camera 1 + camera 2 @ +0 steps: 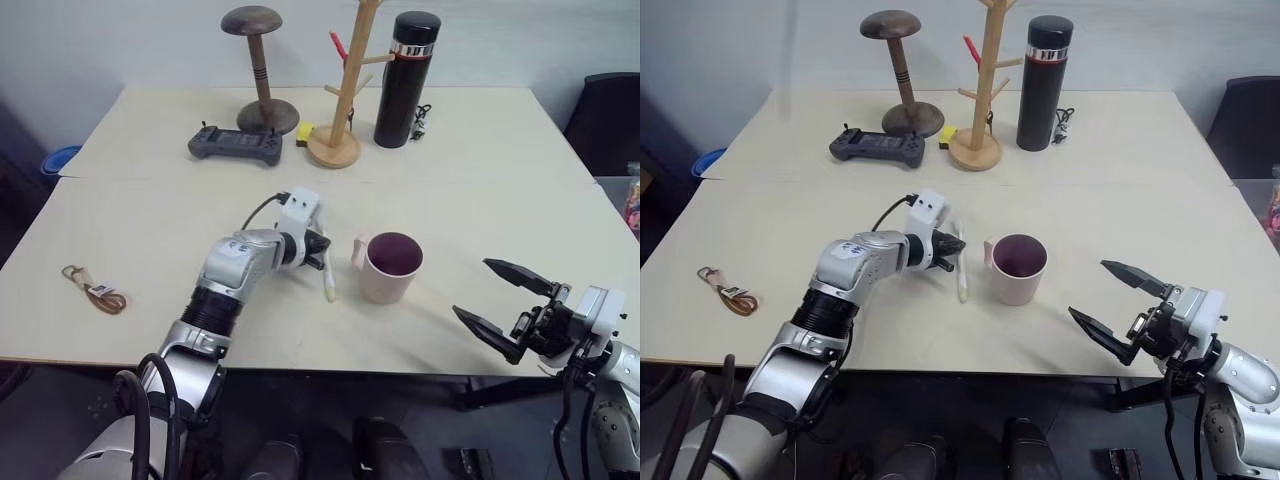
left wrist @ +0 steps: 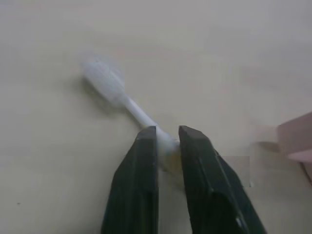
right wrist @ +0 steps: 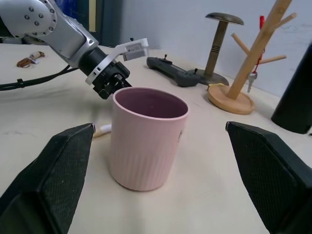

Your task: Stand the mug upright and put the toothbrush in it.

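Mug upright, nothing inside; toothbrush beside it.

Matt ribbed mug; smooth wood-look table — pale

Head pair overhead; wrist views close

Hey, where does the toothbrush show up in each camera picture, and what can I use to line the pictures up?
Left eye view: toothbrush lies on the table, just left of the mug.
Right eye view: again left of the mug, at the left gripper.
Left wrist view: lying under the black fingers, bristle head beyond them.
Right wrist view: its handle end peeks out beside the mug's base.
Shared landmark: the pink mug.
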Motion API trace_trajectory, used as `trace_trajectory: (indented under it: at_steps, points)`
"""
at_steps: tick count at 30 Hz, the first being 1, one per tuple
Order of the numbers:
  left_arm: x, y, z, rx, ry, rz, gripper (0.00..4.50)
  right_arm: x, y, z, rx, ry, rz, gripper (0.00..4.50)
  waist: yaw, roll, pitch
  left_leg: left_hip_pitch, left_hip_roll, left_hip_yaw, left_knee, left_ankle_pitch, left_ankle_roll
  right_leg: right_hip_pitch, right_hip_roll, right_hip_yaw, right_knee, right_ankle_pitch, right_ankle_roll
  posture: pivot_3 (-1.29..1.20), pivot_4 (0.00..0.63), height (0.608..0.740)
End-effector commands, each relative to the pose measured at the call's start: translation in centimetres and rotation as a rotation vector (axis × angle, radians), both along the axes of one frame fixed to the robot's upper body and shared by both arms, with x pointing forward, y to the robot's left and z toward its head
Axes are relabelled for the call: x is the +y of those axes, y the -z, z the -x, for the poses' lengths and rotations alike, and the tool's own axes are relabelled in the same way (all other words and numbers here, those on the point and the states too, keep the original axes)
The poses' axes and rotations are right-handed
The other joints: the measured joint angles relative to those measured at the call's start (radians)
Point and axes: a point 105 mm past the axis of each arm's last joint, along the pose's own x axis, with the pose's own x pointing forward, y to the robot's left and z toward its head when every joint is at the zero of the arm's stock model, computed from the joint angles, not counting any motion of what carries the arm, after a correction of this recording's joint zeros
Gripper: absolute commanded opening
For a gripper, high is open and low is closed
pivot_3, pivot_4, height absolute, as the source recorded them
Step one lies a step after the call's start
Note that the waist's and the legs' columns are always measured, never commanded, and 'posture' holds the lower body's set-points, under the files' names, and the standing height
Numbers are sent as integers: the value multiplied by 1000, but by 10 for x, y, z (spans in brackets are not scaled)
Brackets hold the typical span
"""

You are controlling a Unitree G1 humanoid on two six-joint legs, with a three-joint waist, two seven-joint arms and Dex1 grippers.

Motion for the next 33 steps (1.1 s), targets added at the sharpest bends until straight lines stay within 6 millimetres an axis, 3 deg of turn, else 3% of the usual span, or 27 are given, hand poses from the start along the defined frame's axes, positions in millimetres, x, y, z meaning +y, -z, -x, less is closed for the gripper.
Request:
trace_trajectory:
  at_steps: [1, 4, 6, 8, 13, 16, 18, 21, 23, 26, 33]
  points:
    - [37, -18, -11, -97, -92, 145, 32, -2, -10, 5, -33, 12, -1, 4500, -11, 0, 0, 0, 1, 0, 0, 0, 0, 0, 0, 0, 0, 0, 0, 0, 150, 740]
    - [31, -68, -5, -264, 49, 411, 32, -5, -9, 11, -12, 24, -19, 4500, -9, -2, 1, -6, 1, -1, 1, 0, -1, -6, 0, -1, 1, 0, -1, 0, 150, 740]
    - [26, -82, 1, -308, 133, 473, 32, -9, -8, 14, -6, 48, -20, 4500, 2, -2, 1, -13, -1, -1, 6, 0, -1, -12, -1, -2, 3, 0, -1, 0, 150, 740]
    - [19, -84, 4, -310, 202, 470, 32, -11, -6, 18, 0, 67, -18, 4500, 12, -2, 1, -15, -2, -1, 6, 0, -1, -14, -2, -2, 3, 0, 0, 0, 150, 740]
    - [15, -60, 1, -158, 172, 296, 32, -11, -6, 23, 3, 93, -20, 4500, 11, -2, 1, -15, -3, -1, 5, 0, -1, -13, -2, -1, 3, 0, 0, 0, 150, 740]
    - [5, -54, 16, -99, 238, 199, 494, -12, -5, 24, 4, 104, -15, 4500, 5, -2, 1, -14, -2, 0, 4, 1, -1, -15, -1, 0, 4, 0, 0, 0, 150, 740]
    - [-3, -49, 29, -23, 259, 163, 1061, -14, -4, 24, 6, 109, -12, 4500, 2, -2, 1, -15, -1, 0, 3, 1, -1, -15, -1, 0, 4, 0, 0, 0, 150, 740]
    - [-15, -31, 39, 106, 153, 91, 1890, -14, -4, 22, 5, 109, -12, 4500, 4, -2, 1, -14, -1, 0, 3, 1, 0, -15, -1, 0, 4, 0, 0, 0, 150, 740]
    - [-21, -28, 38, 146, 87, 138, 2422, -12, -4, 20, 2, 102, -14, 4500, 14, -2, 1, -14, -2, 0, 4, 1, 0, -14, -2, 1, 4, 0, 0, 0, 150, 740]
    - [-25, -13, 28, 138, 7, 46, 3241, -9, -5, 18, 1, 76, -11, 4500, 13, -2, 1, -14, -3, 0, 4, 1, 0, -15, -2, 1, 4, 0, 0, 0, 150, 740]
    - [-46, 16, 15, 156, 25, -105, 3241, -6, -10, 14, -14, 48, -11, 4500, 18, -2, 1, -11, -3, 1, 3, 1, 0, -12, -2, 1, 4, 0, 0, 0, 150, 740]
